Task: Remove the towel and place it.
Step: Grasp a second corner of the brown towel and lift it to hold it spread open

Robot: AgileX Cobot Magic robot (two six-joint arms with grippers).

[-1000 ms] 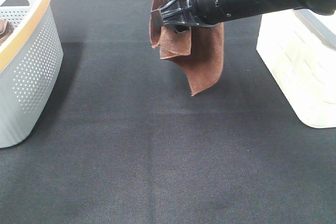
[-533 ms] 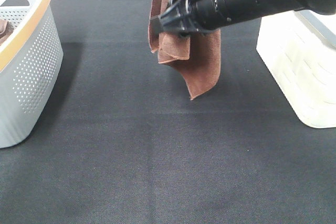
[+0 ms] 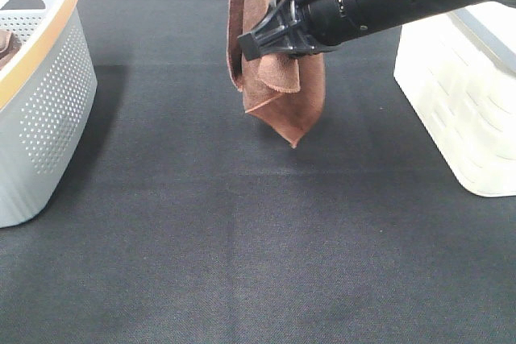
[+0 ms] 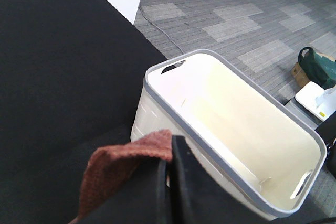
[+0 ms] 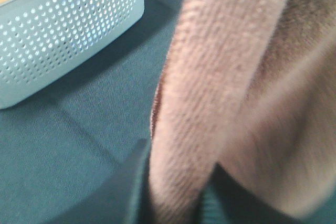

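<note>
Towel (image 3: 276,110) hangs bunched from my left end effector (image 3: 246,44), clamped on its upper folds, pointed corner toward the surface (image 3: 242,239); my right end effector (image 4: 169,148) is closing on a lower fold.

A dark grey cloth-covered table (image 3: 242,239) carries two baskets, well apart: a grey perforated basket (image 3: 48,110) with a yellow rim at the left edge, a white basket (image 3: 451,118) with a grey rim at the right
</note>
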